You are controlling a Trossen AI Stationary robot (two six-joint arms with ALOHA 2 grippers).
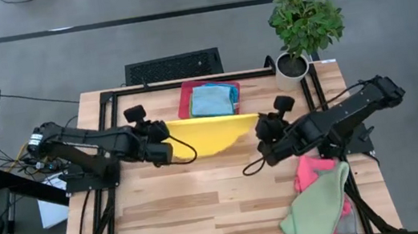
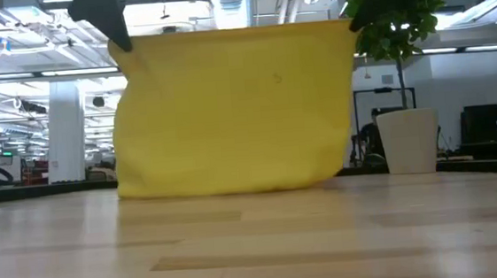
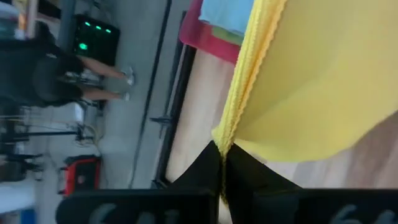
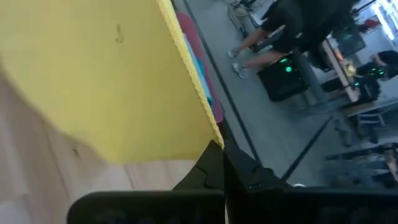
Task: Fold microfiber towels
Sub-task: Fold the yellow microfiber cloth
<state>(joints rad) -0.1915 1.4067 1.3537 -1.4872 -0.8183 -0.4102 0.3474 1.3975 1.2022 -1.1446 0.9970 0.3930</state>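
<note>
Yellow towel [image 2: 233, 113] hanging taut — left fingers [image 3: 214, 163], right fingers [image 4: 214, 163] clamped on top corners

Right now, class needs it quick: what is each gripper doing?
Left gripper: shut on one top corner of the yellow towel, held up.
Right gripper: shut on the other top corner of the same towel.

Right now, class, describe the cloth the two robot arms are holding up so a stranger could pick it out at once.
On the light wooden table, look to the middle, just in front of the flat red tray. There the plain yellow microfiber towel hangs stretched between the left gripper and the right gripper. It alone is lifted; the pink towel and green towel lie crumpled.
</note>
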